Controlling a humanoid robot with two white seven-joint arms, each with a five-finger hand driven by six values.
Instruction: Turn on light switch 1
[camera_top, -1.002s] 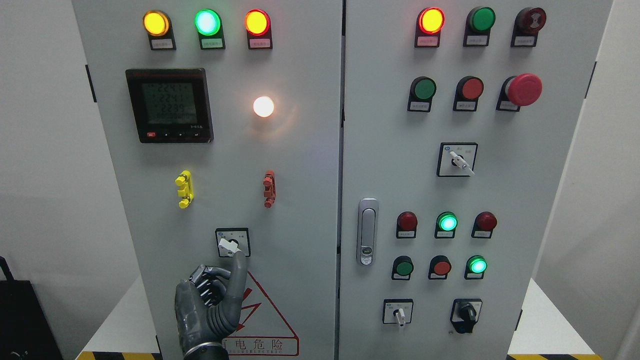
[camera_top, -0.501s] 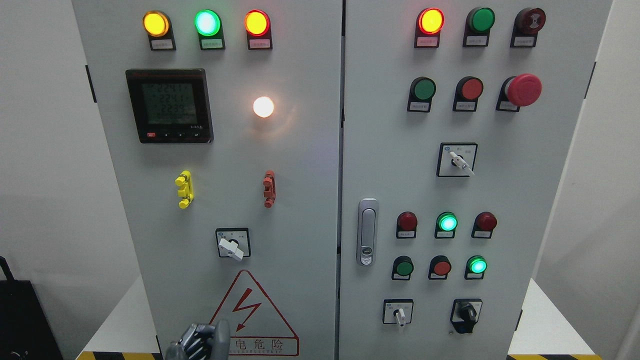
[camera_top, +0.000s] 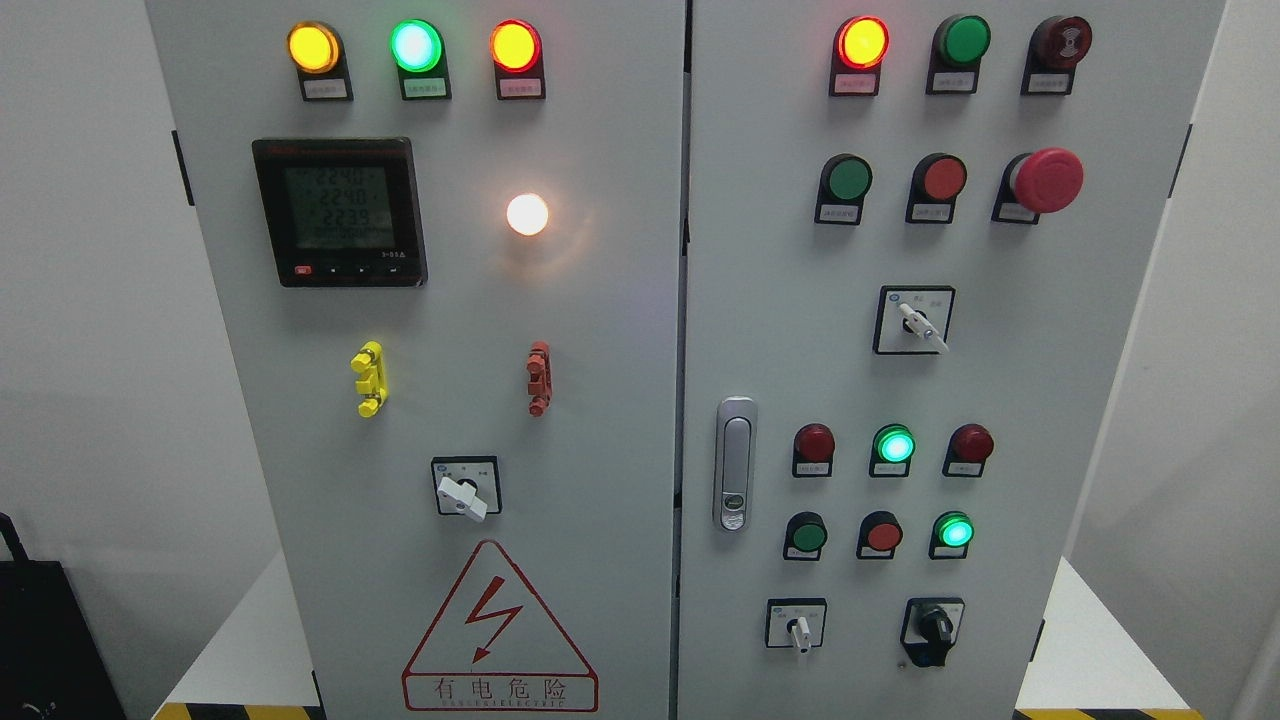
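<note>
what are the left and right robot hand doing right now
Left robot hand: not in view, so its state cannot be told.
Right robot hand: not in view either.
The white rotary switch has nothing touching it.

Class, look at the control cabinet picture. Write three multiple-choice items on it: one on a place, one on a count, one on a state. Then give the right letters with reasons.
1. Where is the white rotary switch on the left door?
A. Above the meter
B. Just above the warning triangle
C. Beside the door handle

2. How many lamps run along the top of the left door?
A. Two
B. Three
C. Five

3. The round white lamp right of the meter is:
A. Glowing
B. Dark
C. Covered

Answers: 1 B, it sits directly over the triangle. 2 B, yellow, green, red. 3 A, it shines brightly.
</note>
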